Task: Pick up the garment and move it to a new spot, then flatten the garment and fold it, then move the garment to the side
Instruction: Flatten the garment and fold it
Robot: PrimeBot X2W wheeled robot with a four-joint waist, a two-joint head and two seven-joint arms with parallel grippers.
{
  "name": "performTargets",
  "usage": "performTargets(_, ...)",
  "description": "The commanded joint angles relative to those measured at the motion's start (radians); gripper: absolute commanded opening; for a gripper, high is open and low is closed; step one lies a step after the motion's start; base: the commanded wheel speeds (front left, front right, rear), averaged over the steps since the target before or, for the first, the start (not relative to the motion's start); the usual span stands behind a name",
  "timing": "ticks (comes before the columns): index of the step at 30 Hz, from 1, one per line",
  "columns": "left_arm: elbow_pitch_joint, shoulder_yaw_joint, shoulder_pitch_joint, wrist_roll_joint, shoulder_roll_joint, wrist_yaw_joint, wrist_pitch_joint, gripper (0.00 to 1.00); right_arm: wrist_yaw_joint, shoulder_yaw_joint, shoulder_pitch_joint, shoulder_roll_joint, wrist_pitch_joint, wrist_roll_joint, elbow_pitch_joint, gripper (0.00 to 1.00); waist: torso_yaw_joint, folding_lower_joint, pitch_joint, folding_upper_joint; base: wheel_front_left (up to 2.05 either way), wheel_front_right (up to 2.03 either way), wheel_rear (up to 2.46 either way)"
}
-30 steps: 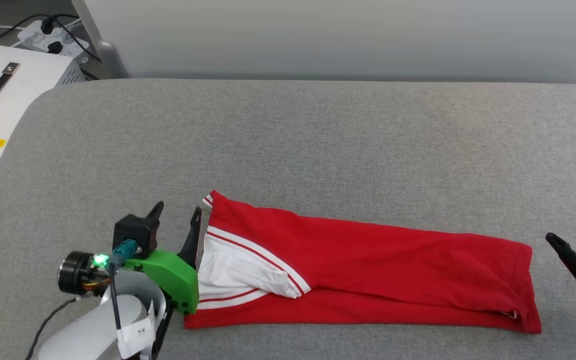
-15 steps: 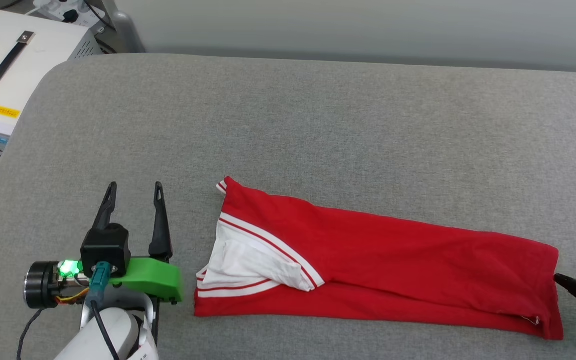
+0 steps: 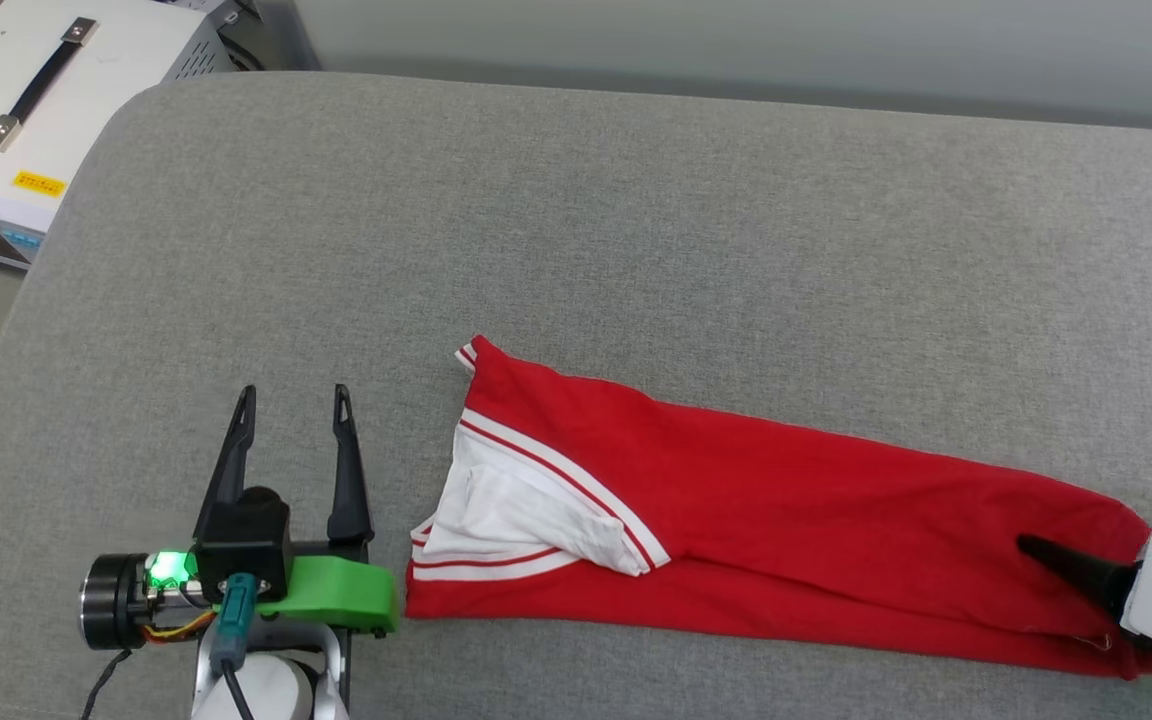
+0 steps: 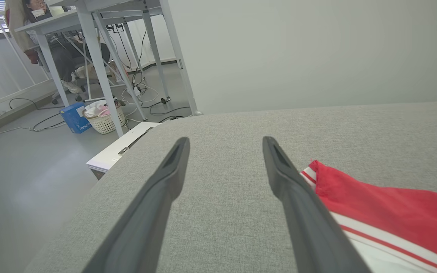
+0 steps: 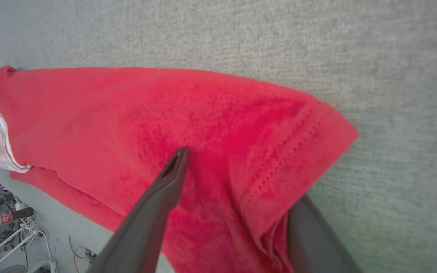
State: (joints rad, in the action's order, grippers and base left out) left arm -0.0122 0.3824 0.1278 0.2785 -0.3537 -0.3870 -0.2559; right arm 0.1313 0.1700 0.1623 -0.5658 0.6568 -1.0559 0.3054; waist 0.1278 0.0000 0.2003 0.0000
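The garment (image 3: 786, 520) lies on the big grey padded top (image 3: 636, 200). It is folded into one long red strip. The strip runs from the middle of the top to the right edge of the head view, near the front.

Far to the left, off the top, stands a white box (image 3: 26, 110) with a black handle.

Next comes the left gripper (image 3: 294, 392). It sits over the grey top, just beside the left end of the garment, but not touching it. Its two dark fingers are spread wide apart and hold nothing. In the left wrist view the left gripper (image 4: 225, 140) has bare grey cloth between its fingers, and the garment (image 4: 385, 204) peeks in at the right.

The left end of the garment shows a white sleeve with red and white stripes, tucked into the fold.

At the right end is the right gripper (image 3: 1036, 555). In the right wrist view the right gripper (image 5: 241, 170) is spread wide too. One finger lies on top of the garment (image 5: 165, 113). The tip of the other is hidden by the red edge. It is not pinching the cloth.
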Motion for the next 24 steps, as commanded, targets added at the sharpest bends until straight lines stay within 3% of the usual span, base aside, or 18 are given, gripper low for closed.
performTargets(1,0.008,-0.011,-0.020,-0.023,0.020,0.015,-0.006,1.00,-0.001,0.039,0.003,0.035,-0.002,-0.010,0.017,1.00,-0.001,0.0000,0.000,0.0000,0.00,0.00,0.00)
performTargets(5,0.011,-0.039,-0.037,-0.063,0.062,0.052,-0.006,1.00,-0.001,0.080,0.013,0.039,-0.028,-0.011,0.032,1.00,0.000,0.0000,-0.009,0.0000,0.00,0.00,0.00)
performTargets(6,0.011,-0.045,-0.041,-0.071,0.069,0.059,-0.006,1.00,-0.001,0.087,0.014,0.035,-0.039,-0.007,0.036,0.36,0.000,0.0000,-0.012,0.0000,0.00,0.00,0.00)
performTargets(7,0.009,-0.053,-0.046,-0.080,0.077,0.068,-0.006,1.00,-0.001,0.094,0.015,0.031,-0.054,-0.004,0.042,0.00,-0.001,0.0000,-0.017,0.0000,0.00,0.00,0.00)
performTargets(16,-0.006,-0.115,-0.088,-0.137,0.118,0.119,-0.006,1.00,-0.001,0.101,0.021,-0.048,-0.145,-0.003,0.094,0.00,-0.017,0.0000,-0.059,0.0000,0.00,0.00,0.00)
performTargets(24,-0.002,-0.152,-0.124,-0.149,0.145,0.200,-0.006,1.00,-0.001,0.064,0.003,-0.178,-0.174,0.022,0.127,0.00,-0.027,0.0000,-0.095,0.0000,0.00,0.00,0.00)
